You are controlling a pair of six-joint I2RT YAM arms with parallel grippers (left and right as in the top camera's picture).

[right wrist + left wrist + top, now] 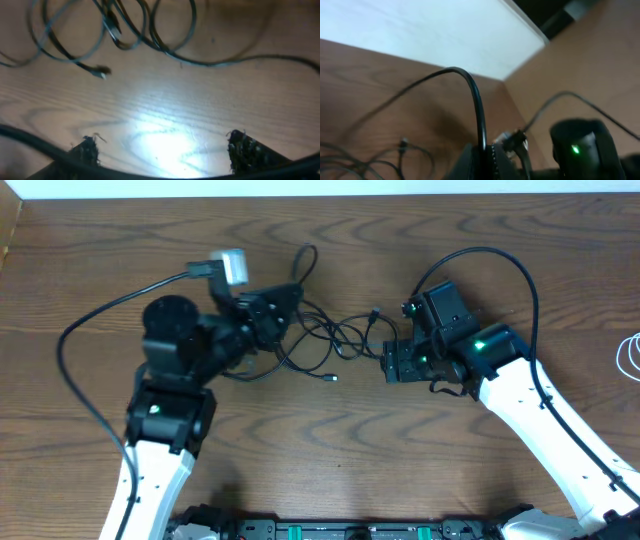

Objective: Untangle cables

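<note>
Looping over the table (330, 470), cables (345, 340) enter the left hand (285, 302).

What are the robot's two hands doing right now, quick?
The left gripper: closed, holding a black cable.
The right gripper: open, holding nothing.

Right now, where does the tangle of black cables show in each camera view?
Overhead: the black cables lie at centre, between the left gripper and the right gripper.
Left wrist: thin loops in the bottom-left corner.
Right wrist: loops across the top of the picture, beyond the open fingers.
Shared landmark: the wooden table, under the cables in all three.
</note>
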